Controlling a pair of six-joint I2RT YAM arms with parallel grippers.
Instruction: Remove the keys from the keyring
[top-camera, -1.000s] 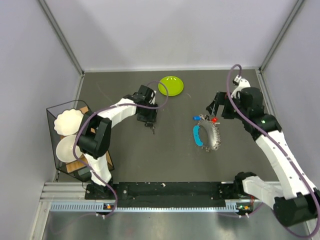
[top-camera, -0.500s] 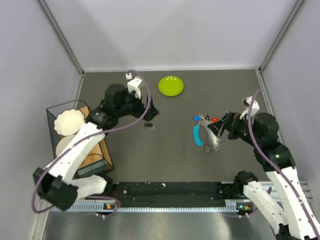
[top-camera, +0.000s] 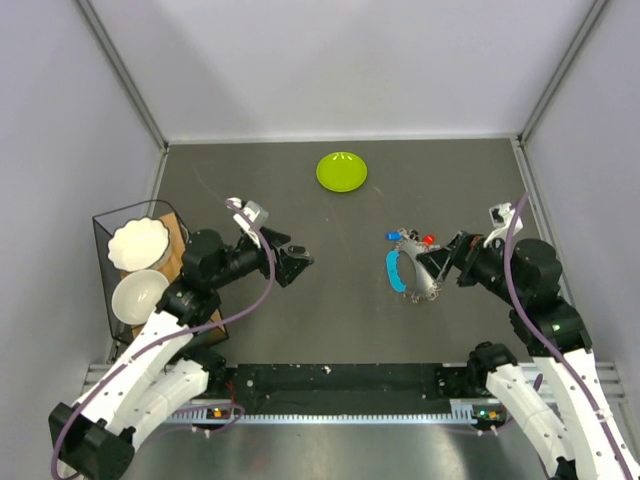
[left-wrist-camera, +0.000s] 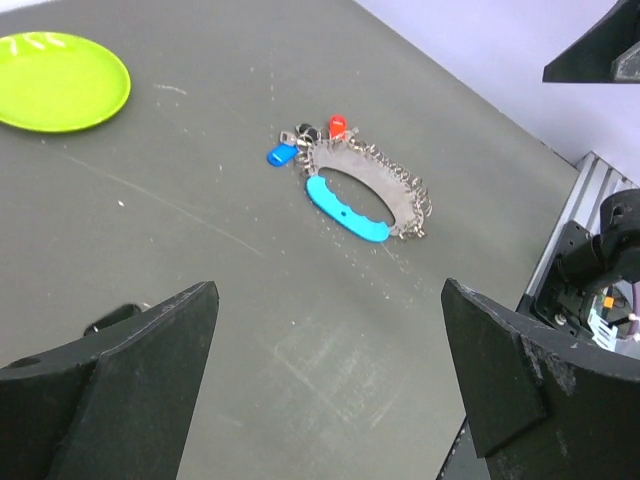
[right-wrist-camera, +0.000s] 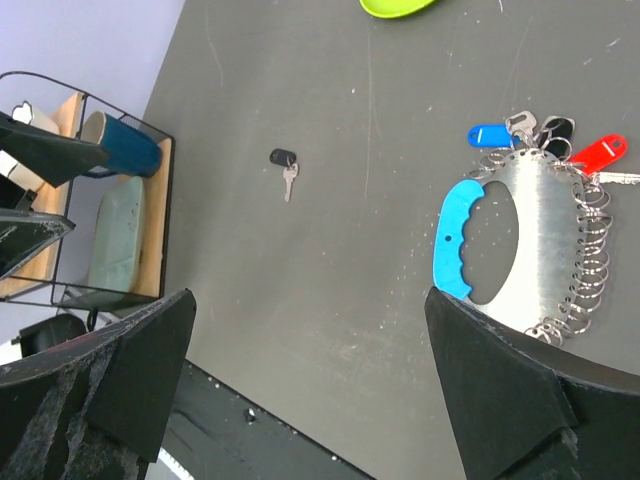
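The left gripper (top-camera: 293, 262) and right gripper (top-camera: 436, 263), both open and empty, were between grasps; next, probably, one should hold the grey metal keyring with blue crescent (right-wrist-camera: 545, 215) while the other pulled its tiny red- and blue-headed keys (right-wrist-camera: 553, 129).

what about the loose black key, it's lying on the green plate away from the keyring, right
No. The loose black key lies on the bare table, not on the green plate, though it is away from the keyring. The right wrist view shows this.

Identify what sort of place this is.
Probably a robotics test cell: plain walls enclose a dark table, left arm and right arm bolted at its edge, staged props like the keyring and plate.
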